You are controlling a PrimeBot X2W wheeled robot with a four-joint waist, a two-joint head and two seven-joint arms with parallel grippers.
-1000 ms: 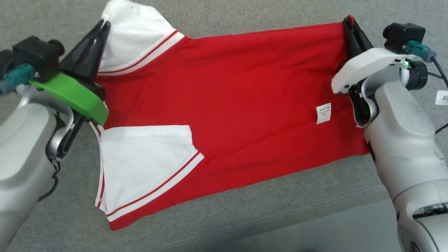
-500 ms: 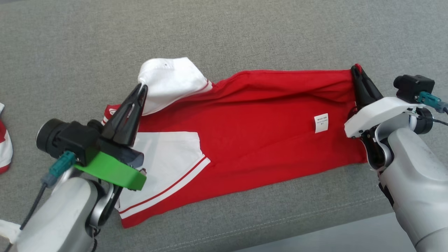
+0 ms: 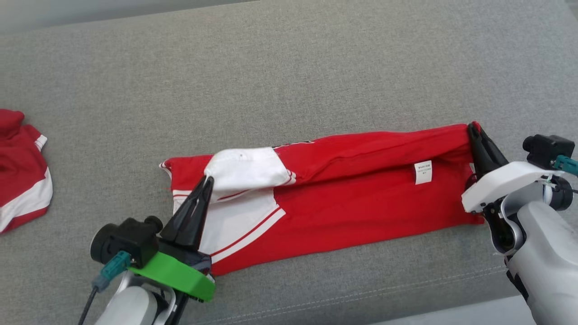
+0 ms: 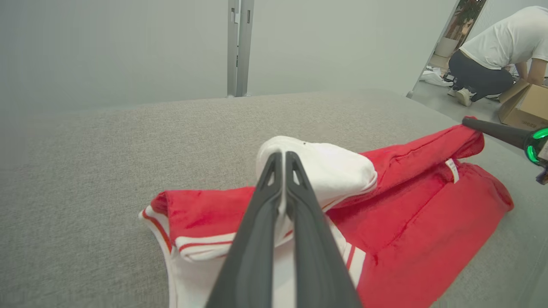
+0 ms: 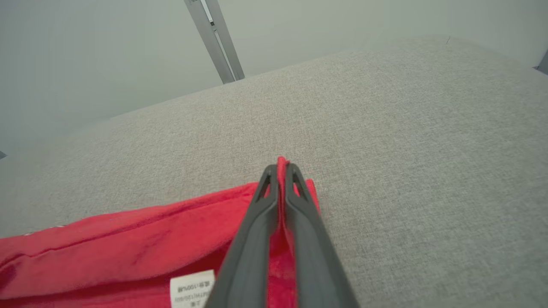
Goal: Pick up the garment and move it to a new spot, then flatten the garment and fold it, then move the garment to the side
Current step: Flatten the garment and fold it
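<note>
Left tool (image 3: 207,181): jaws together, clamped on the edge of the white sleeve (image 3: 244,168) at the shoulder end
Right tool (image 3: 473,127): jaws together, pinching a red hem corner at the opposite end; sliver of red cloth visible between the tips in the right wrist view
Garment (image 3: 361,203): red shirt with white, red-striped sleeves, drawn out lengthwise between both tools; far long edge doubled over toward the near edge, lower layer lying on the worktop
Care label (image 3: 422,172): white, exposed on the inner face near the hem end
Worktop (image 3: 289,81): grey woven covering, seam along the near edge
Step judged: lengthwise fold in hand, upper layer not yet laid flat
Handling: light, limp, no stiffness; likely to sag and wrinkle wherever unsupported; woven covering likely to drag on it; not fragile
Hold points: corners and hems, where doubled seams give a pinch more to bite; both ends together for tension
Risk: thin pinch at the sleeve may slip; bunched sleeve likely to need smoothing
Surroundings: second garment (image 3: 20,176), red and white, at far left, well apart; person (image 4: 496,47) crouched by a cardboard box (image 4: 524,107) beyond the worktop
</note>
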